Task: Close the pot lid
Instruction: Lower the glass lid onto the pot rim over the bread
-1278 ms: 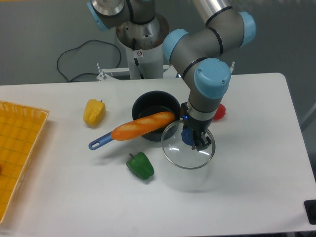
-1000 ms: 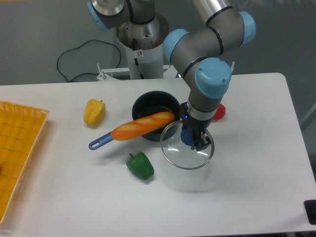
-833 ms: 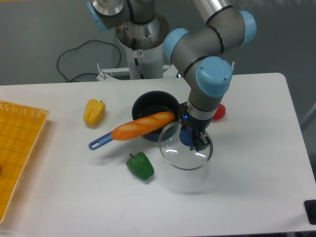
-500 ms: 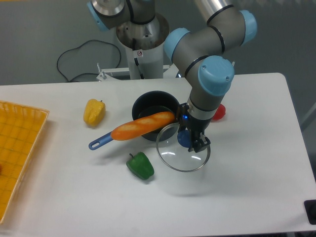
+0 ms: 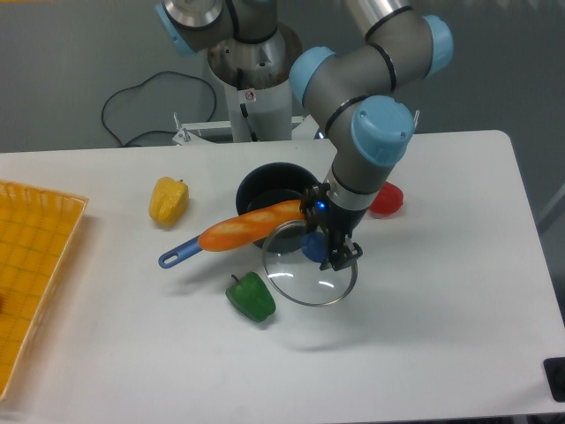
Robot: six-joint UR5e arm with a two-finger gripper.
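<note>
Change: we see the gripper (image 5: 325, 253) and the pot lid (image 5: 310, 264) shifted left toward the pot since the earlier frame.
Table (image 5: 441, 336): white, carrying everything.
Tray (image 5: 35, 265): orange, at the left edge.
Pot (image 5: 279, 201): dark, open, behind the lid; a baguette (image 5: 256, 224) lies across its rim.
Pot lid: glass, held above the table, overlapping the pot's front edge.
Gripper: pinching the lid's blue knob.
Peppers: yellow pepper (image 5: 169, 200), green pepper (image 5: 251, 296), red pepper.

small round red sign on robot base (image 5: 250, 95), wording perhaps too blurred to read
</note>
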